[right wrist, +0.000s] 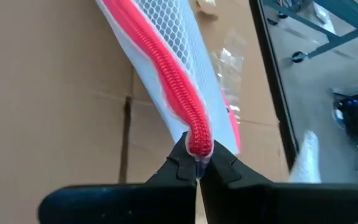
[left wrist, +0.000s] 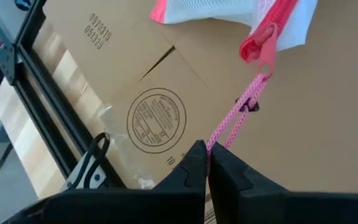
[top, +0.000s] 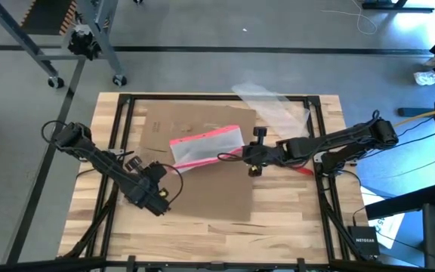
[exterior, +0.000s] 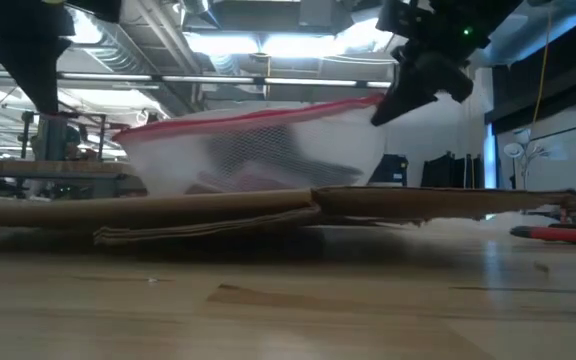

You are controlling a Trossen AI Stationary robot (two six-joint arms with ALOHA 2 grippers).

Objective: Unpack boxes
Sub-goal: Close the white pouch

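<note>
The brown cardboard box (top: 217, 193) lies flattened on the table, its printed round mark (left wrist: 157, 118) facing up. On it rests a clear mesh pouch (top: 206, 145) with a pink-red zip. My left gripper (top: 165, 175) is near the box's left side, shut on a pink cord that runs from the zip pull (left wrist: 266, 50). My right gripper (top: 236, 155) is at the pouch's right end, shut on the zip. In the low view the pouch (exterior: 258, 150) rises toward my right gripper (exterior: 393, 105). My left gripper pinches the looped pink cord (left wrist: 219, 140) at its free end between the two fingertips, coming in steeply from the table's left. The cord runs straight from the fingers to the zip pull, well above the cardboard. My right gripper pinches the end of the pink-red zip (right wrist: 197, 142) between its fingertips, coming slanted down from the table's right. That end of the pouch is raised, while its underside (exterior: 238, 185) rests on the cardboard.
A sheet of clear plastic film (top: 274, 106) lies at the table's far right corner. A red object (top: 302, 171) sits under the right arm. Black frame rails (top: 123, 121) run along the table's edges. Bare wood (top: 293, 219) shows at the near right.
</note>
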